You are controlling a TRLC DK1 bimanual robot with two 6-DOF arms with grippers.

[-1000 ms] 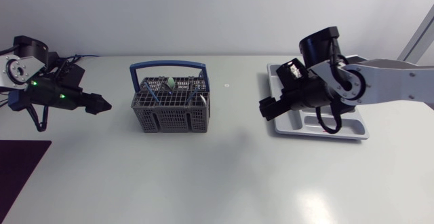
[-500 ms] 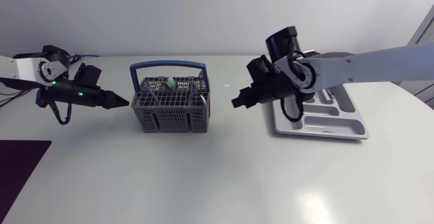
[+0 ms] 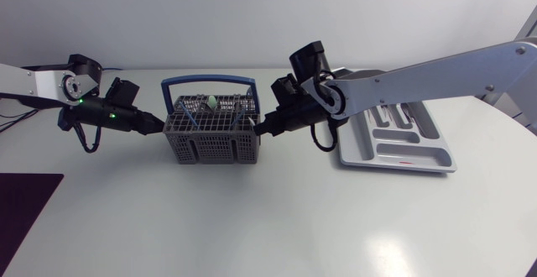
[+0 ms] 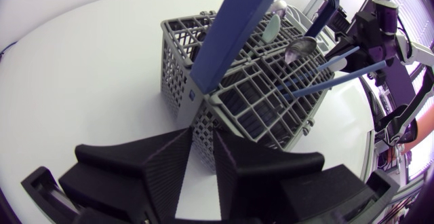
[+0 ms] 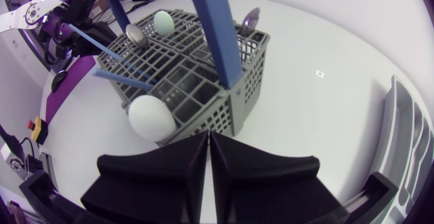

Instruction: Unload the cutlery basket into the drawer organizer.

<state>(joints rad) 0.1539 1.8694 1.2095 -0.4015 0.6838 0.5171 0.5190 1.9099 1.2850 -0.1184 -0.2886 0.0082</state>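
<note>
The grey cutlery basket (image 3: 211, 136) with a blue handle (image 3: 210, 81) stands mid-table, holding spoons and blue-handled pieces (image 4: 325, 81). A white spoon bowl (image 5: 150, 117) and a pale green one (image 5: 163, 24) stick up from it. My left gripper (image 3: 158, 128) is at the basket's left wall; in the left wrist view, the gripper (image 4: 201, 149) stands narrowly apart, shut on the wall rib under the handle. My right gripper (image 3: 262, 130) touches the right wall below the handle, and the right wrist view shows this gripper (image 5: 209, 139) shut with nothing held. The grey organizer (image 3: 419, 155) lies to the right.
A dark mat (image 3: 25, 210) covers the table's front left corner. My right arm (image 3: 403, 80) stretches over the organizer's far end. Open tabletop lies in front of the basket.
Both arms have swung inward from the table's sides to the basket's two end walls. Both grippers have closed from wide open.
</note>
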